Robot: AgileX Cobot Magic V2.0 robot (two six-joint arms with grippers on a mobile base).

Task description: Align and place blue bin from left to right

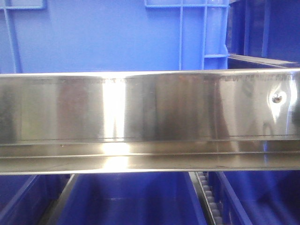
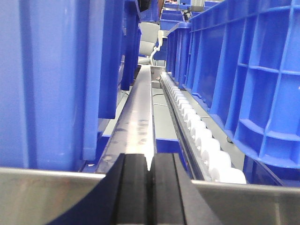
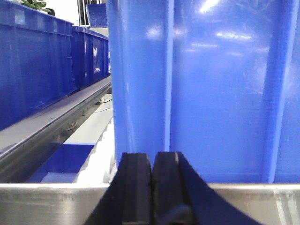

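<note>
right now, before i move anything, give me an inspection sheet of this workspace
surface: steel rail running across the front view; white roller track alongside it
job's things: blue bin upright, its ribbed wall filling the right wrist view
clutter: nothing seen
hands: left hand shut and empty, pointing along the rail; right hand shut and empty, facing the bin wall
cables: pale cable curving down by the chair
surroundings: other blue crates lining the track; grey chair at the far end
</note>
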